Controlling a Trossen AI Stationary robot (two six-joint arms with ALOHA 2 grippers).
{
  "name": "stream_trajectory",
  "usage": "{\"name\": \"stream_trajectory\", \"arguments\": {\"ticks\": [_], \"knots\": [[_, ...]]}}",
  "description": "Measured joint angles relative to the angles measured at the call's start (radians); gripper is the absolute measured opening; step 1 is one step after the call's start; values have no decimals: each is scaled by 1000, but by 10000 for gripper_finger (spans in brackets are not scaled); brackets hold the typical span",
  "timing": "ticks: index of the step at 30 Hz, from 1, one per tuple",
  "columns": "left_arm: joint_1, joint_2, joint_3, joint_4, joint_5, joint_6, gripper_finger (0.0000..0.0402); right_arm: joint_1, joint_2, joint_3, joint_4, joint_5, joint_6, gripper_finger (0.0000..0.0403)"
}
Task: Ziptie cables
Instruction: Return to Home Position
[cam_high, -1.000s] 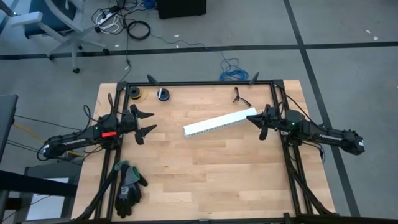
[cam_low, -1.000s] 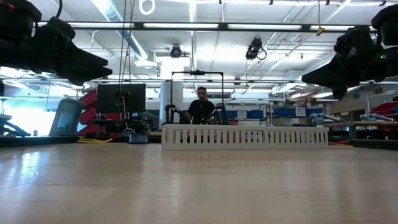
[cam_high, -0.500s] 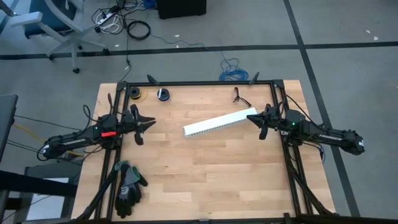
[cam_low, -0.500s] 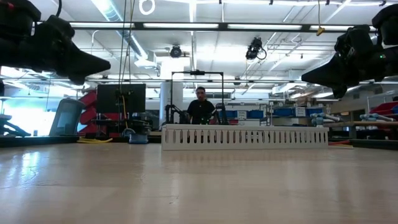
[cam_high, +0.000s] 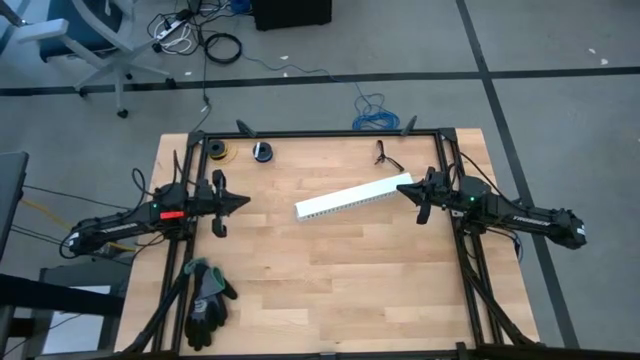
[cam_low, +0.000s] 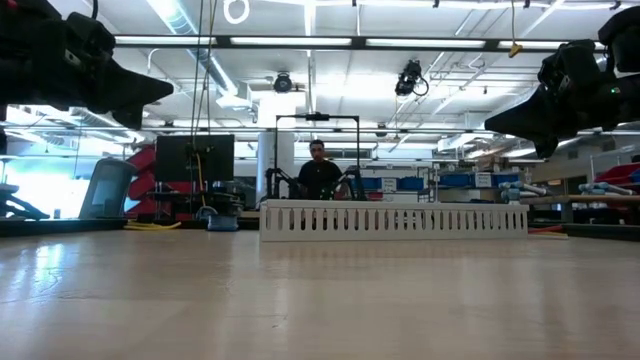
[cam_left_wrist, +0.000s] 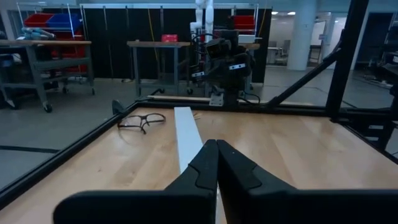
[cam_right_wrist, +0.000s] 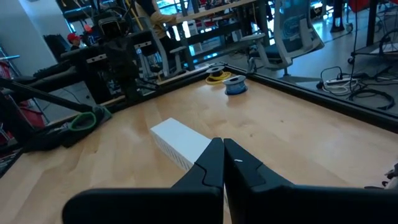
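The cables show in the high view. A long white perforated strip (cam_high: 352, 197) lies flat on the wooden table (cam_high: 330, 280), slanting from the middle toward the right. My left gripper (cam_high: 245, 201) hovers shut at the table's left edge, pointing level toward the strip, with nothing between its fingers (cam_left_wrist: 217, 152). My right gripper (cam_high: 402, 190) hovers shut at the right edge, above the strip's right end (cam_right_wrist: 180, 144), also with nothing in it. In the low view both grippers, left (cam_low: 160, 92) and right (cam_low: 497, 122), hang well above the table top.
Two small spools, one yellow (cam_high: 217, 151) and one blue (cam_high: 262, 151), sit at the far left. A pair of glasses (cam_high: 385, 155) lies at the far right, and dark gloves (cam_high: 207, 295) lie at the near left. A black frame (cam_high: 320, 133) borders the table. A person (cam_low: 318, 175) stands in the room beyond.
My left gripper has shut: its fingers stood wide apart a second ago and now meet, with nothing taken between them. It has stayed at the left edge. The right arm and the white strip have kept still.
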Motion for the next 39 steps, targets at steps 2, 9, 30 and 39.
{"name": "stream_trajectory", "arguments": {"ticks": [2, 9, 30, 39], "knots": [[0, 0, 0, 0, 0, 0, 17, 0, 0, 0, 0, 0, 0, 0], [0, 0, 0, -1, 0, 0, 18, 0, 0, 0, 0, 0, 0, 0], [0, 0, 0, -2, 0, 1, 19, 0, 0, 0, 0, 0, 0, 0], [0, 0, 0, -2, 0, 1, 19, 0, 0, 1, 0, 0, 0, 0]]}}
